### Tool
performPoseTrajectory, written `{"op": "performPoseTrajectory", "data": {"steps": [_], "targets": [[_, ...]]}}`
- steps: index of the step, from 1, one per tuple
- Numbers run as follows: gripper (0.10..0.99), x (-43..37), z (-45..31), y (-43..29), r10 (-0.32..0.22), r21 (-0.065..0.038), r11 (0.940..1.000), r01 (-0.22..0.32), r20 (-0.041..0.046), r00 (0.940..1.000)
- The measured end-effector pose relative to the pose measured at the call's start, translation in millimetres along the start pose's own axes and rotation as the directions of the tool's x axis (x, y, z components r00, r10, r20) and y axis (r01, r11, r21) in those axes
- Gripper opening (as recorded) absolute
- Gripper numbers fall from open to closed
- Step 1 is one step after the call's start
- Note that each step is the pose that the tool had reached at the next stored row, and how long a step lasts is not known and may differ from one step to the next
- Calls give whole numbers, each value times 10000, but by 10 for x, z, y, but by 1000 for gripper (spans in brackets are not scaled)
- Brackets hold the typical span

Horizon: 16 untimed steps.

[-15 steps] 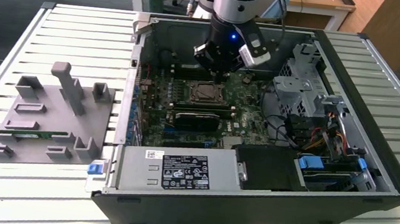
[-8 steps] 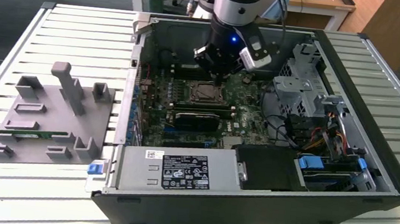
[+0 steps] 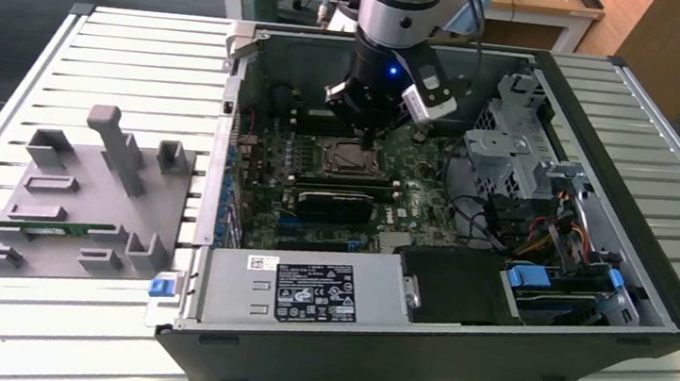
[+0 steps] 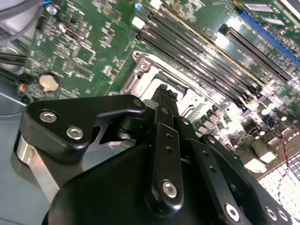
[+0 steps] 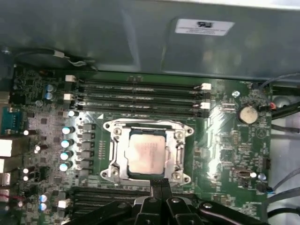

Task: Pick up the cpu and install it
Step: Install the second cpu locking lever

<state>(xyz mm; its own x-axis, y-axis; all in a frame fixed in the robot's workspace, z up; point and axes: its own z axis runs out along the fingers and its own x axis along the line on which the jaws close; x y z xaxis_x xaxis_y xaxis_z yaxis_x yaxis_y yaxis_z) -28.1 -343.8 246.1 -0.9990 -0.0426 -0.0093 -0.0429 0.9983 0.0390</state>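
In the exterior view, the black end effector [image 3: 369, 129] hangs inside the open black computer case [image 3: 631, 306], just above the square silver-topped cpu [image 3: 347, 158] seated in its metal socket; a grey plastic holder block [image 3: 91, 212] stands well apart on the slatted white bench [image 3: 140, 46]. In the first wrist view, the cpu [image 5: 146, 153] lies between rows of black memory slots [image 5: 140, 96]. In the second wrist view, the fingers [image 4: 168, 101] are clenched together, empty, over the socket frame [image 4: 140, 70].

Silver cpu [image 5: 146, 152], green mobo [image 5: 225, 140], blk case [image 3: 450, 354].

arm vertical, gripper [image 3: 376, 130] pointing down — fingers closed, empty
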Motion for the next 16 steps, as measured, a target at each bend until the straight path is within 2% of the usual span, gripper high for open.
{"op": "performPoseTrajectory", "data": {"steps": [3, 9, 16], "targets": [[106, 39, 16, -8, 1, 1, 10000, -1, -1, 10000], [106, 58, 52, -88, 0, -2, 10000, 0, 0, 10000], [106, 179, 80, -163, 0, -3, 10000, 0, 0, 10000]]}}
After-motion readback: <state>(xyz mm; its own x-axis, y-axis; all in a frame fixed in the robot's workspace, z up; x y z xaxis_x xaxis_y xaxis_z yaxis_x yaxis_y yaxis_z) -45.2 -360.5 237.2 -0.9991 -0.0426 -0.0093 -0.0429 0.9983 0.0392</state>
